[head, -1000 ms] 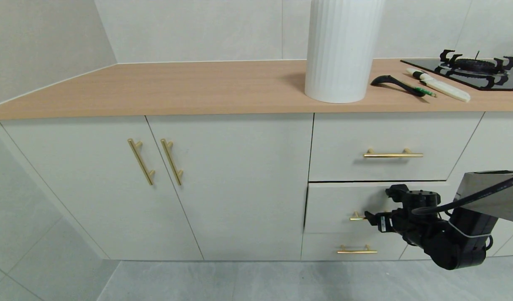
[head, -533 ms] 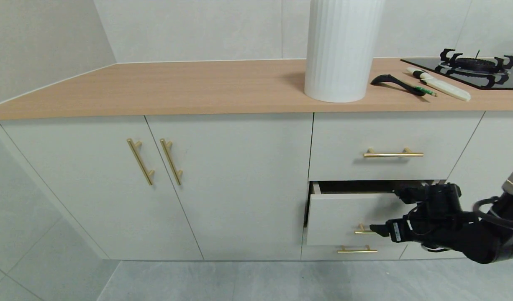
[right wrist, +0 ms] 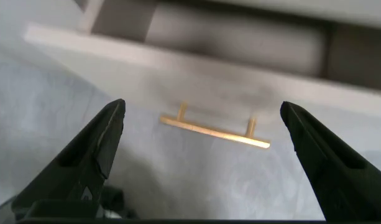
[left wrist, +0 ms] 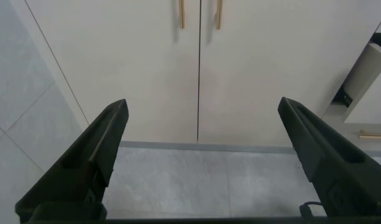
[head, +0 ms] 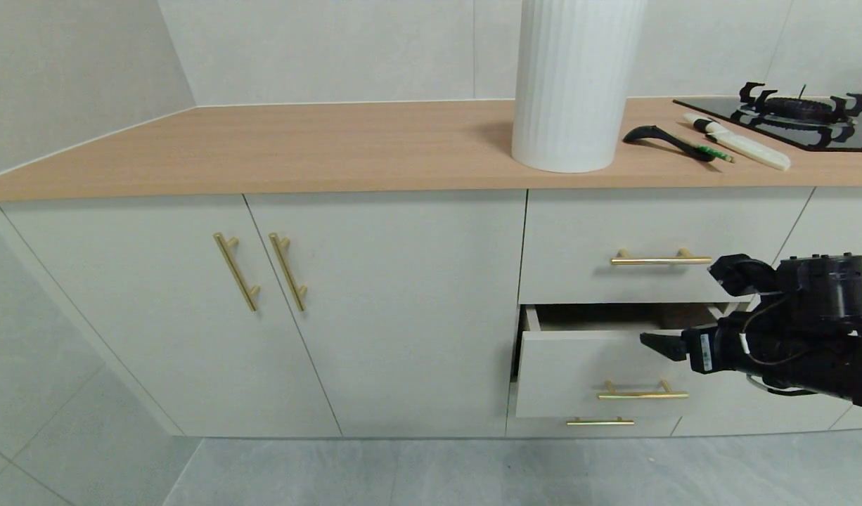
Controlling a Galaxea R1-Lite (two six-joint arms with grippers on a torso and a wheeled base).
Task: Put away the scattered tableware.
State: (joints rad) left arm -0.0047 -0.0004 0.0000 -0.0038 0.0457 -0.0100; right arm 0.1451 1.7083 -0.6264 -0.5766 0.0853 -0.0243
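- My right gripper (head: 684, 306): jaws spread wide, gripping nothing; it sits in front of the middle drawer (head: 579, 362), above the drawer's brass handle (head: 642, 394) and clear of it.
- Middle drawer: partly open, with a dark gap along its top.
- My left gripper (left wrist: 202, 168): jaws wide apart, empty, facing the cupboard doors (left wrist: 199, 68) near the floor.
- Tableware: black ladle (head: 664, 140), small green-handled piece (head: 718, 156) and pale long utensil (head: 744, 147), all lying on the wooden countertop (head: 332, 147) between the white ribbed container (head: 574, 84) and the hob (head: 796, 119).
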